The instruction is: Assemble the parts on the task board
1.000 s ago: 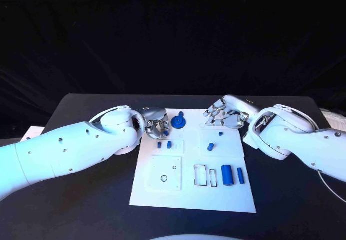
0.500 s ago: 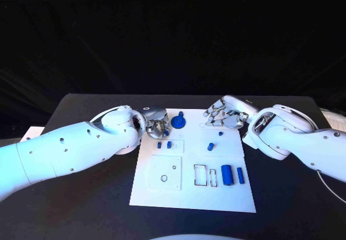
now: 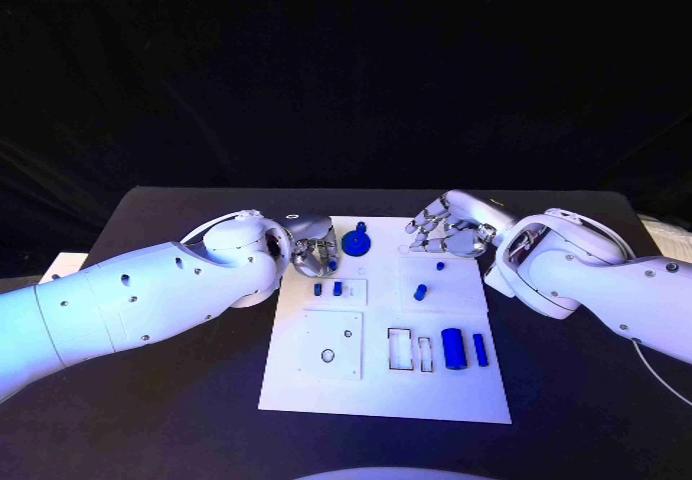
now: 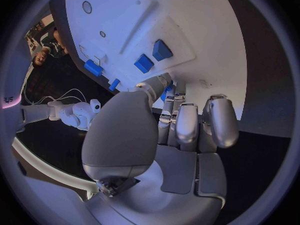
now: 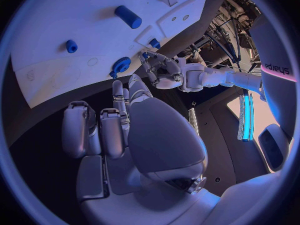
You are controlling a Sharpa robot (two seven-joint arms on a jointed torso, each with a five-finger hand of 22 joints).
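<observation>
White task board [image 3: 382, 385] lies at the centre of the black tabletop [image 3: 173, 420], its long axis running from the near edge toward the far edge. Left hand [image 3: 313, 250] sits at the board's far left edge, fingers [image 4: 187, 127] curled inward side by side; whether they touch a part cannot be told. Just right of it, near the far edge, lies one round blue part [image 3: 356, 243], flat. Nearer, two small blue blocks [image 3: 327, 289] stand side by side in a shallow raised square. Toward the right follow one small blue peg [image 3: 440, 267] and one short blue cylinder [image 3: 421, 293], its axis slightly oblique. In the near right area, two longer blue bars [image 3: 464, 350] lie parallel, long axes along the board's length; the left one is thicker. Beside them are two empty rectangular slots [image 3: 411, 351]. Right hand [image 3: 444, 233] hovers over the board's far right corner, fingers [image 5: 109, 127] bent and close together, with nothing seen in them
</observation>
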